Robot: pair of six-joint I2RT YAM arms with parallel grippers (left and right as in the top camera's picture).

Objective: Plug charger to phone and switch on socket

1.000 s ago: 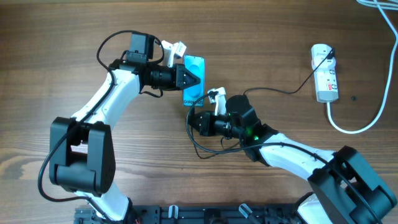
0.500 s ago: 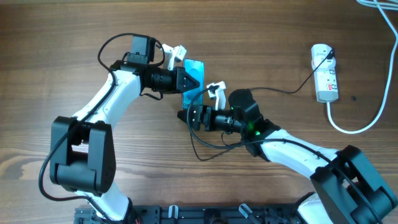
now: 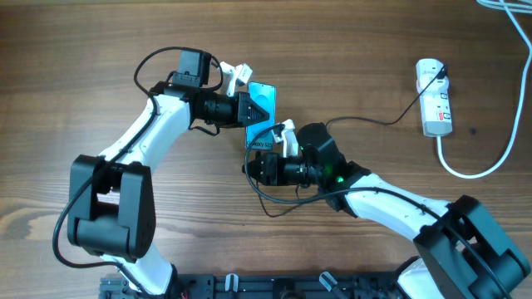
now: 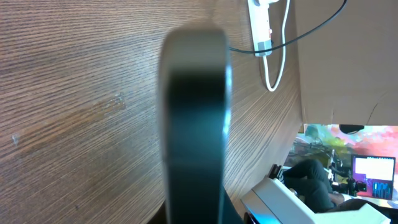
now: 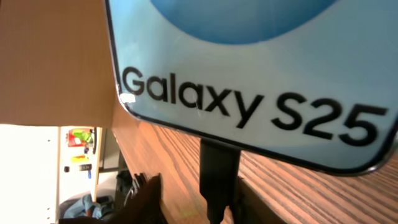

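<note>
Charger (image 5: pixel 219 174) tip seemingly at phone (image 5: pixel 261 68) bottom edge

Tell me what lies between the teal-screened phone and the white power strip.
In the overhead view, only the thin black charger cable crosses bare brown wooden table between the small teal-screened phone and the white oblong power strip.

The phone (image 5: pixel 249 68) fills the upper frame, tilted, its pale blue screen printed "Galaxy S25". The charger (image 5: pixel 219 177) meets its bottom edge with a black plug tip, above the wooden table (image 5: pixel 298 193).
</note>
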